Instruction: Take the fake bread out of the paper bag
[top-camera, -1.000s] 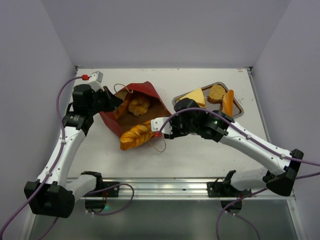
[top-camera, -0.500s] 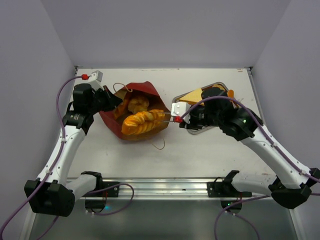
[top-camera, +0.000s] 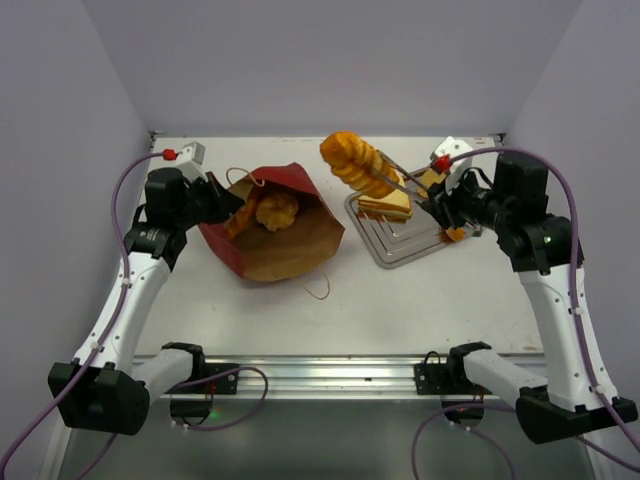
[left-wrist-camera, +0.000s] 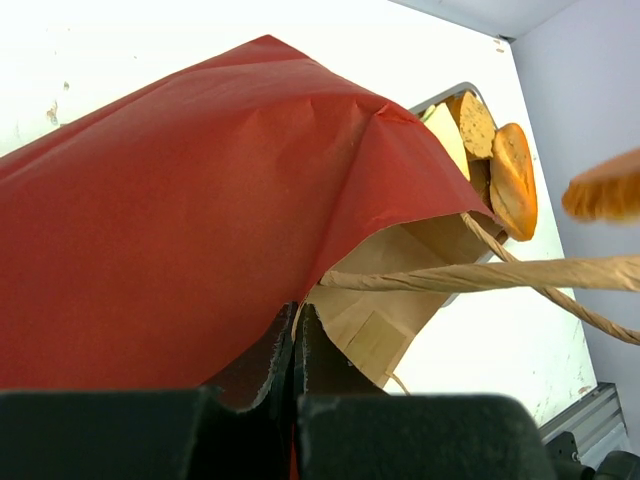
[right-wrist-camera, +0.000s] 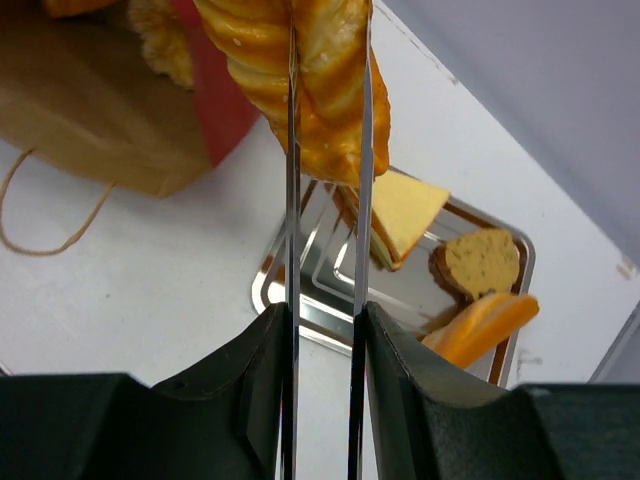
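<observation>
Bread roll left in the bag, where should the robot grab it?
Probably grip the golden roll across its middle, reaching from the right through the open mouth of the paper bag, which the left gripper holds open toward the steel tray.

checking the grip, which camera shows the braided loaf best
Top external: the whole braided loaf shows, held up in the air. Right wrist crops it, showing only the part between the tongs. Left wrist catches just a blurred orange end at its edge.
</observation>
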